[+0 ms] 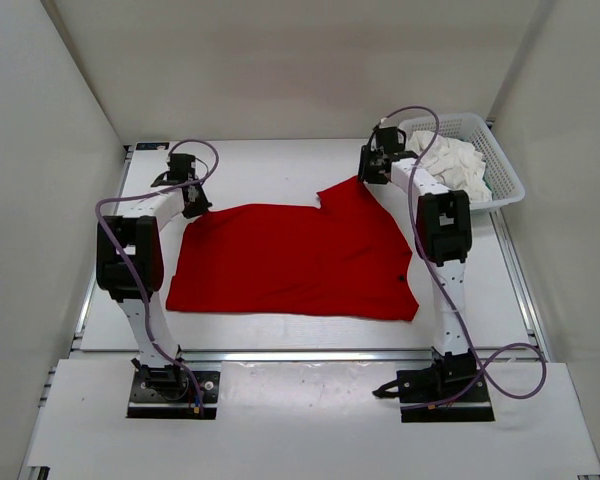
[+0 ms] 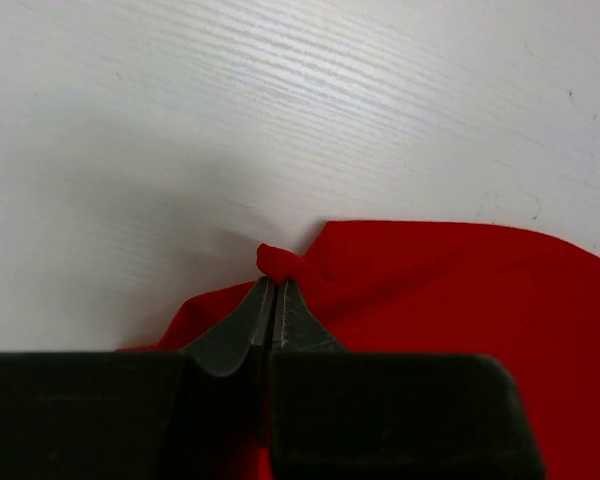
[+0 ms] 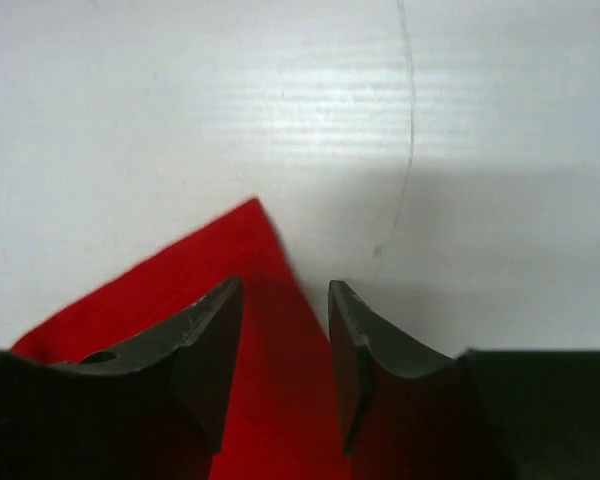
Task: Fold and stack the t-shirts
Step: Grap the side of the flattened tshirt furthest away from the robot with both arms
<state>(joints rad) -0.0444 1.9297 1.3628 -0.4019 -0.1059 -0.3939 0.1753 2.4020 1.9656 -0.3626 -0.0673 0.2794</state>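
Note:
The red t-shirt [image 1: 290,262] lies spread flat on the table between the arms. My left gripper [image 1: 194,205] is at its far left corner, shut on a small pinch of the red cloth [image 2: 280,262]. My right gripper [image 1: 368,172] is at the shirt's far right corner, open, its jaws straddling the pointed red corner [image 3: 250,250] without closing on it. The white t-shirt [image 1: 453,163] is bunched in the basket at the back right. A sliver of the green t-shirt [image 1: 487,187] shows under it.
The white mesh basket [image 1: 508,170] stands at the back right, close beside my right arm. White walls enclose the table on the left, back and right. A white board [image 1: 310,410] covers the near edge around the arm bases.

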